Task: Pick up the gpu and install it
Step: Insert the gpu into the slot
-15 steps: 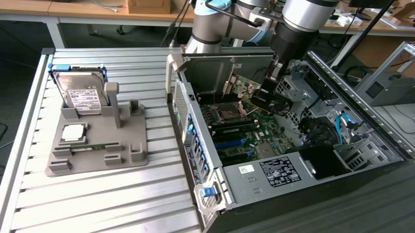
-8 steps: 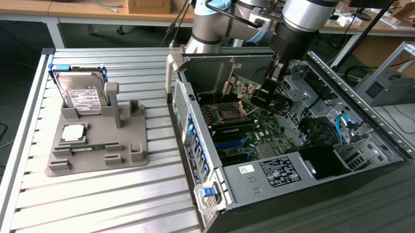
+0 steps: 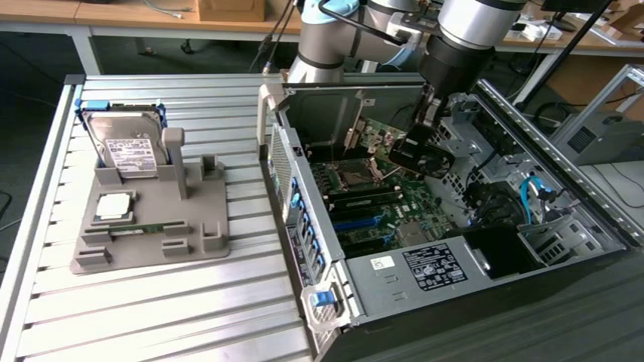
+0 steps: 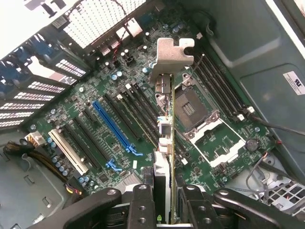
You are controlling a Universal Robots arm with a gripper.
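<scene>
One gripper is clenched on the one gpu, two black fingers pinching the card edge-on, silver bracket farthest out. Beyond lies one green motherboard with one long blue slot; the card seems to hang just above it. The open case stands on a slatted metal table bearing one grey holder with one hard drive. The arm plunges steeply into the case; wooden benches stand behind.
</scene>
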